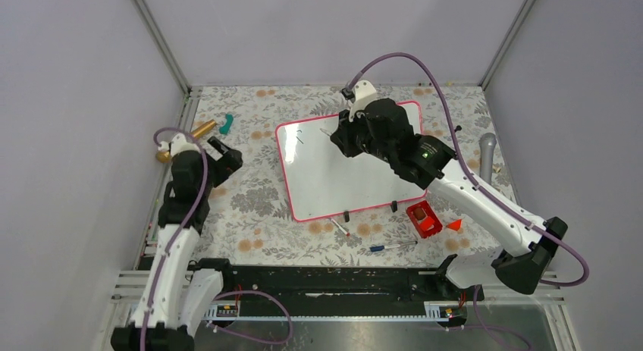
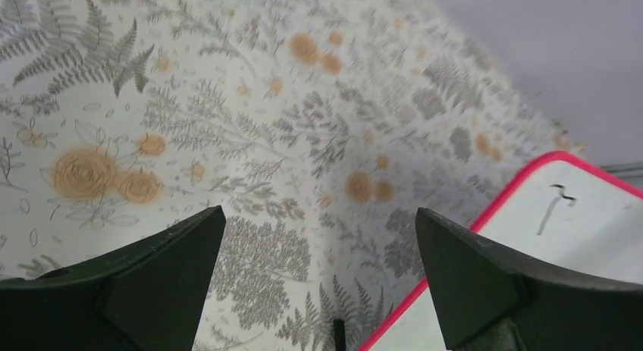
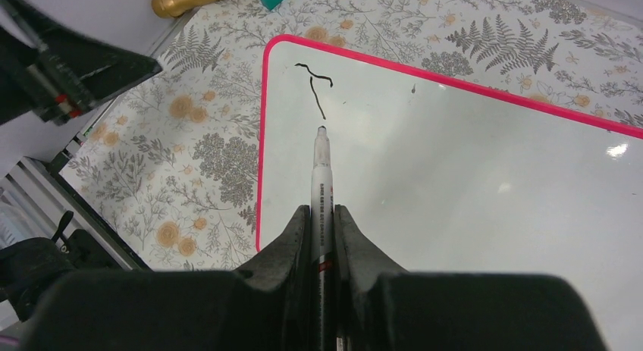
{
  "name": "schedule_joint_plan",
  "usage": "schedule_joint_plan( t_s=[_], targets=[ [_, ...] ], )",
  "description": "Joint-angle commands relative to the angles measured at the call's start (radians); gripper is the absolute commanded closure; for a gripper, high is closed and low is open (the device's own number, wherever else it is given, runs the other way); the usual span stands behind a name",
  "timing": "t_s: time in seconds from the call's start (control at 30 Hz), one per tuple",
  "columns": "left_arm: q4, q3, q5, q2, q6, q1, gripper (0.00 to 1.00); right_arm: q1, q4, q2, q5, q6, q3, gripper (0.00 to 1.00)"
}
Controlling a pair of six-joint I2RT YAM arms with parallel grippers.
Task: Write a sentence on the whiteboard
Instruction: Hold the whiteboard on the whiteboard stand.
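Right wrist view: the right end effector [image 3: 322,213] clamps a marker [image 3: 321,177], its tip pointing up the board [image 3: 455,184] at the sentence [image 3: 315,86], barely begun near the corner. The left end effector [image 2: 318,237] gapes over the counter [image 2: 265,139], well apart.

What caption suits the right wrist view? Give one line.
Right end effector clamps a marker, tip near a black stroke on the pink-framed whiteboard.

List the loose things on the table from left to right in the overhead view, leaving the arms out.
gold cylinder → teal piece → whiteboard → orange triangular piece → grey microphone-like object. The red box and the two pens fall within the board's span, so they are left out.
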Motion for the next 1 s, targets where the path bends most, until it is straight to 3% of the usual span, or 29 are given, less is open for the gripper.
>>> schedule_joint_plan(
  t_s=[0.0, 0.1, 0.2, 0.3, 0.5, 0.7, 0.77, 0.83, 0.97],
  targets=[
    [-0.221, 0.227, 0.072, 0.246, 0.061, 0.001, 0.01, 0.007, 0.028, -0.044, -0.005, 0.013, -0.01, 1.0],
    [-0.285, 0.355, 0.161, 0.403, 0.094, -0.008, 0.01, 0.006, 0.019, -0.048, -0.011, 0.015, -0.011, 1.0],
    [-0.273, 0.421, 0.159, 0.473, 0.106, -0.028, 0.02, 0.007, 0.017, -0.048, -0.015, 0.019, -0.012, 1.0],
    [-0.262, 0.483, 0.138, 0.562, 0.092, -0.034, 0.1, 0.007, 0.017, -0.035, -0.025, 0.026, -0.012, 1.0],
    [-0.176, 0.502, 0.337, 0.734, 0.06, -0.043, 0.24, 0.007, 0.006, -0.009, -0.053, 0.035, 0.001, 1.0],
    [-0.063, 0.405, 0.417, 0.645, 0.064, -0.043, 0.2, 0.007, -0.009, 0.003, -0.047, 0.04, 0.005, 1.0],
    [-0.002, 0.329, 0.403, 0.566, 0.027, -0.043, 0.07, 0.007, -0.008, 0.011, -0.054, 0.049, 0.005, 1.0],
    [0.092, 0.23, 0.393, 0.483, -0.033, -0.042, 0.01, 0.007, -0.01, 0.021, -0.064, 0.053, 0.012, 1.0],
    [0.203, 0.061, 0.358, 0.352, -0.083, -0.041, 0.01, 0.007, -0.044, 0.038, -0.074, 0.046, 0.048, 1.0]
  ],
)
